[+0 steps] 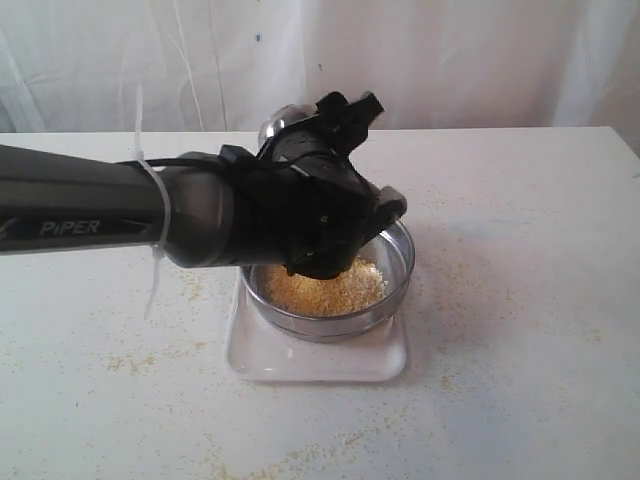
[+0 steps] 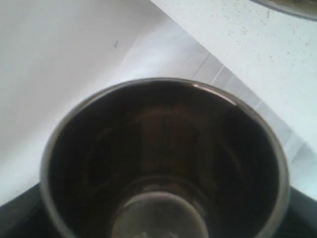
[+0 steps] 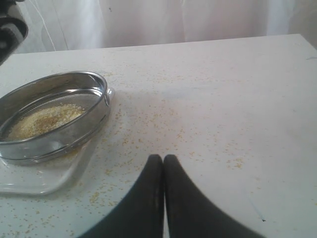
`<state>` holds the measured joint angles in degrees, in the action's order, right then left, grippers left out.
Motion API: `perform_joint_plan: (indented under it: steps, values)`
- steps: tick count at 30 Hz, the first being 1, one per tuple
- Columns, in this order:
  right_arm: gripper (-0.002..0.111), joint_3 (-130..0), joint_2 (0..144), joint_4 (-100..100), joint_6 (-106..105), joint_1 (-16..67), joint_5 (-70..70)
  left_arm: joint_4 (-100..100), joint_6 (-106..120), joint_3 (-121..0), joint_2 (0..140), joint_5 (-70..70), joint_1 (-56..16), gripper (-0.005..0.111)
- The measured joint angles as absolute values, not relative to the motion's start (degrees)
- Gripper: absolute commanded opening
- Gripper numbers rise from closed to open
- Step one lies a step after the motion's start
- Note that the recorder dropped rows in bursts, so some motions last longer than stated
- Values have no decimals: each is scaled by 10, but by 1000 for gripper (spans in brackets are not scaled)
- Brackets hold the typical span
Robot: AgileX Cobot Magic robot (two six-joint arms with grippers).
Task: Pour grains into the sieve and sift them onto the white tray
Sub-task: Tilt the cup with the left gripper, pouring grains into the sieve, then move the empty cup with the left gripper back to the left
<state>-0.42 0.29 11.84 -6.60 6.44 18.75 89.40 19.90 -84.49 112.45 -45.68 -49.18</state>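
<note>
The sieve (image 1: 396,288) rests on the white tray (image 1: 300,362), with a heap of yellow-tan grains (image 1: 325,288) on its mesh. My left gripper (image 1: 322,128) hangs over the sieve's far edge, shut on a small steel cup (image 1: 281,122). The left wrist view looks straight into the cup (image 2: 163,158); its inside is dark, no grains show, and the fingers are partly hidden behind it. My right gripper (image 3: 163,158) is shut and holds nothing, low over the table to the right of the sieve (image 3: 64,79), grains (image 3: 44,119) and tray (image 3: 34,181). The exterior view does not show it.
Stray yellowish specks lie over the white table (image 1: 520,330) around the tray. A white curtain (image 1: 450,50) hangs behind the table's far edge. My left arm (image 1: 90,215) stretches in from the left and hides the sieve's left and far rim.
</note>
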Motion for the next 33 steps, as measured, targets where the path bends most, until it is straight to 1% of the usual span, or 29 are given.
perform_joint_plan:
  steps: [4,8,12,16,20,23,28,33]
  values:
    - [0,-4,3,118,-66,64,187,823,-18,-845,1085,-487,-484,0]
    - [0,-4,3,118,-66,64,187,762,-246,-820,1012,-496,-448,0]
    - [0,-4,3,118,-66,64,187,756,-420,-735,922,-483,-394,0]
    - [0,-4,3,118,-66,64,187,751,-580,-611,854,-402,-311,0]
    - [0,-4,3,118,-66,64,187,742,-671,-501,831,-245,-225,0]
    - [0,-4,3,118,-66,64,187,740,-701,-452,831,-140,-175,0]
    - [0,-4,3,118,-66,64,187,729,-720,-437,831,-66,-110,0]
    - [0,-4,3,118,-66,64,187,657,-727,-437,831,17,-53,0]
